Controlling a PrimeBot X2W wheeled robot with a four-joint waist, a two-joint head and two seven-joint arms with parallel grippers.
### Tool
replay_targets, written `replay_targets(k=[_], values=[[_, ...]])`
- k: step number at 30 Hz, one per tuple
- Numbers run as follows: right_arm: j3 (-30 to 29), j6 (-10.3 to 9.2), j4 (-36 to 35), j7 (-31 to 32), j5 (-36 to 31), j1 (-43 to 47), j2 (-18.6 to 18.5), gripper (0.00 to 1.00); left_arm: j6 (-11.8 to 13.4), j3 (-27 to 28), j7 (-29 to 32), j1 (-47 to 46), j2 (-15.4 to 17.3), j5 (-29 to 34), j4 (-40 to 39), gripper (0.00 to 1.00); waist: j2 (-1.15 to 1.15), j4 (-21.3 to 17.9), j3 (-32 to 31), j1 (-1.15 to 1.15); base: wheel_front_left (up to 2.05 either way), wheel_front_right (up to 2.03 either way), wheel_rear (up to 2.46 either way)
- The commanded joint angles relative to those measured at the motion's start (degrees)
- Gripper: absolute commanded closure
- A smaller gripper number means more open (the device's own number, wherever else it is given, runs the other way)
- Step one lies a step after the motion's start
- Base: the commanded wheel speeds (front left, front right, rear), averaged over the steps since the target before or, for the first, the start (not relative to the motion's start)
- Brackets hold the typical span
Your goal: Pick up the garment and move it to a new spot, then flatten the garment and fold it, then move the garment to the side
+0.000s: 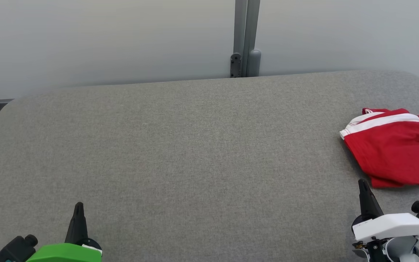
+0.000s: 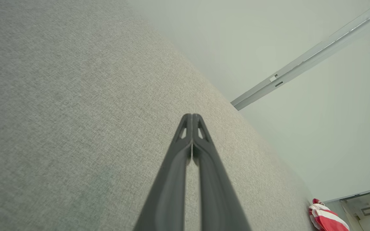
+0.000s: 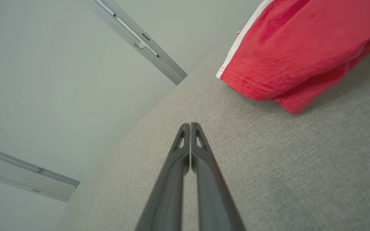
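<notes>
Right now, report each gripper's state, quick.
Left gripper: shut, empty, above the grey table.
Right gripper: shut, empty; the red garment lies apart from it.

A wide counter [image 1: 180,156] covered in grey woven fabric, its far corners rounded, stands against a pale wall [image 1: 104,40]. A grey metal post [image 1: 246,32] runs up the wall behind the middle, a small dark bracket [image 1: 235,65] at its foot.
</notes>
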Motion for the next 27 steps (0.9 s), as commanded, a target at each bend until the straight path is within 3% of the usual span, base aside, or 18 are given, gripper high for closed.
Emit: replay_targets(k=[1, 27], values=[[-0.23, 0.03, -0.5, 0.41, 2.07, -1.48, -0.44, 1.0, -0.1, 0.37, 0.45, -1.71, 0.33, -1.83, -0.88, 1.0, 0.0, -0.03, 0.02, 0.0, 0.0, 0.0, 0.0], [-0.6, 0.03, -0.14, 4.75, 19.99, -3.52, -0.59, 1.0, -0.17, 1.31, 4.73, -4.35, 0.45, -17.89, -1.37, 1.0, 0.0, -0.57, 0.34, 0.0, 0.0, 0.0, 0.0]])
